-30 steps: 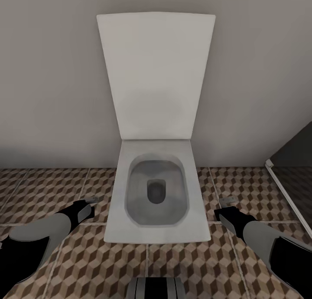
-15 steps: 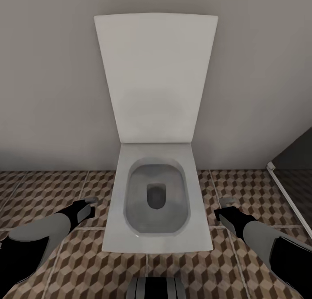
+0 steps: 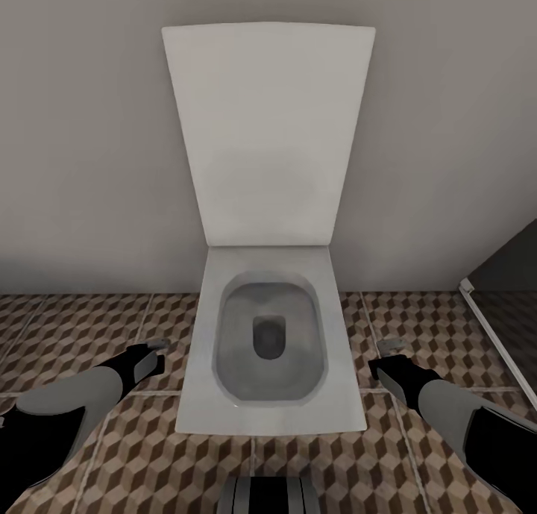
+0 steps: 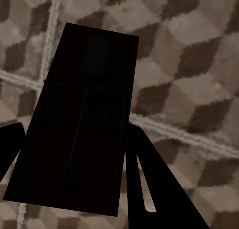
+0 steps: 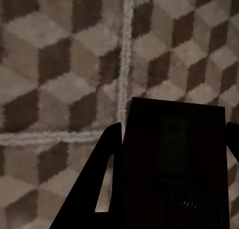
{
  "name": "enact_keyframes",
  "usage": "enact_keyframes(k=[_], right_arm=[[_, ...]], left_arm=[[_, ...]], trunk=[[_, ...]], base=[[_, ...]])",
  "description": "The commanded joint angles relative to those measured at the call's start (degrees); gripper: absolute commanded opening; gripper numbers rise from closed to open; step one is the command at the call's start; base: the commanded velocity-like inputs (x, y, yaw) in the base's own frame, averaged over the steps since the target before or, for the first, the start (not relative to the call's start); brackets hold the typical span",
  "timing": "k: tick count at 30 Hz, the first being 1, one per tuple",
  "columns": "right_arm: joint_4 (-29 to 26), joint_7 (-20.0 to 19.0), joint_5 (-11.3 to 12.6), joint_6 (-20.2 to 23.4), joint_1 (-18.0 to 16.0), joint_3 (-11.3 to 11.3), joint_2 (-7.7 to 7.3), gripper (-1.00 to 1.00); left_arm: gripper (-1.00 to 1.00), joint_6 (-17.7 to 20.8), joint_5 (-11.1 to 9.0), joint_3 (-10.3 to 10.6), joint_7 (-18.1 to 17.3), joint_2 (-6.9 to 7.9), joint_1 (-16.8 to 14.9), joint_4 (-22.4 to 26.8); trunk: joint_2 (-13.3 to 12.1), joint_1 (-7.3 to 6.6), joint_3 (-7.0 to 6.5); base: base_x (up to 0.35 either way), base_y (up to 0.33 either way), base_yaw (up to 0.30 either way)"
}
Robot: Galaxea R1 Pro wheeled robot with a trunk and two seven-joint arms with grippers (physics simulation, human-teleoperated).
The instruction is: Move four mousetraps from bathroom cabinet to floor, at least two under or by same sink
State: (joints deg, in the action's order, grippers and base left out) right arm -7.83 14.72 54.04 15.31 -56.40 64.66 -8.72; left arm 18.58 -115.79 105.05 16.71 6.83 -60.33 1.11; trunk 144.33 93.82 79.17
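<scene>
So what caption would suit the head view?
Both grippers, left and right, flank an open toilet on cube-patterned bathroom floor.

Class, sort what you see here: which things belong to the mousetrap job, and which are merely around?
Job: left gripper gripping left board, likely a mousetrap; right gripper gripping right board, likewise; bathroom floor.
Merely around: toilet, lid up; wall.

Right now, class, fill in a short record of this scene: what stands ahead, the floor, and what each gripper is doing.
ahead: white toilet, lid raised against the wall
bathroom floor: cube-pattern tiles, pale grout
left gripper: left of the toilet, shut on the left mousetrap, a flat board that looks dark here
right gripper: right of the toilet, shut on the right mousetrap, held over the tiles
</scene>
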Motion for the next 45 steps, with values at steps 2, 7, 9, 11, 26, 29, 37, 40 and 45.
enact_keyframes(k=[2,7,9,11,26,29,37,40,45], right_arm=[[-0.3,0.4,0.4,0.4,0.0,0.5,-0.07,-1.00],[-0.3,0.4,0.4,0.3,0.0,0.5,-0.07,-1.00],[-0.3,0.4,0.4,0.3,0.0,0.5,-0.07,-1.00],[-0.3,0.4,0.4,0.3,0.0,0.5,-0.07,-1.00],[-0.4,0.4,0.4,0.3,0.0,0.5,-0.07,-1.00],[-0.4,0.4,0.4,0.3,0.0,0.5,-0.03,-1.00],[-0.4,0.4,0.4,0.3,0.0,0.5,0.03,-1.00],[-0.3,0.4,0.4,0.3,0.0,0.5,0.02,-1.00],[-0.3,0.4,0.4,0.3,0.0,0.5,0.02,-1.00]], left_arm=[[-1.00,0.1,-0.5,0.5,0.3,0.03,0.0,0.1],[-1.00,0.1,-0.5,0.4,0.3,0.02,0.0,0.1],[-1.00,0.1,-0.5,0.4,0.3,0.02,0.0,0.1],[-1.00,0.1,-0.5,0.5,0.3,0.02,0.0,0.1],[-1.00,0.1,-0.5,0.4,0.3,0.02,0.0,0.1],[-1.00,0.1,-0.5,0.4,0.3,0.02,0.0,0.1],[-1.00,0.1,-0.5,0.4,0.3,0.02,0.0,0.1],[-1.00,0.1,-0.5,0.4,0.3,0.02,0.0,0.1],[-1.00,0.1,-0.5,0.4,0.3,-0.03,0.0,0.1]], trunk=[[0.0,-0.01,0.04],[0.0,-0.01,0.04],[0.0,-0.01,0.04],[0.0,-0.01,0.04],[0.1,0.17,1.59],[0.2,0.25,2.26],[0.3,0.45,4.03],[0.3,0.53,4.69],[0.4,0.66,5.80]], base=[[0.000,0.000,0.000],[0.000,0.000,0.000],[0.000,0.000,0.000],[0.000,0.000,0.000],[0.000,0.000,0.000],[0.000,0.000,0.000],[0.000,0.000,0.000],[0.000,0.000,0.000],[0.000,0.000,0.000]])
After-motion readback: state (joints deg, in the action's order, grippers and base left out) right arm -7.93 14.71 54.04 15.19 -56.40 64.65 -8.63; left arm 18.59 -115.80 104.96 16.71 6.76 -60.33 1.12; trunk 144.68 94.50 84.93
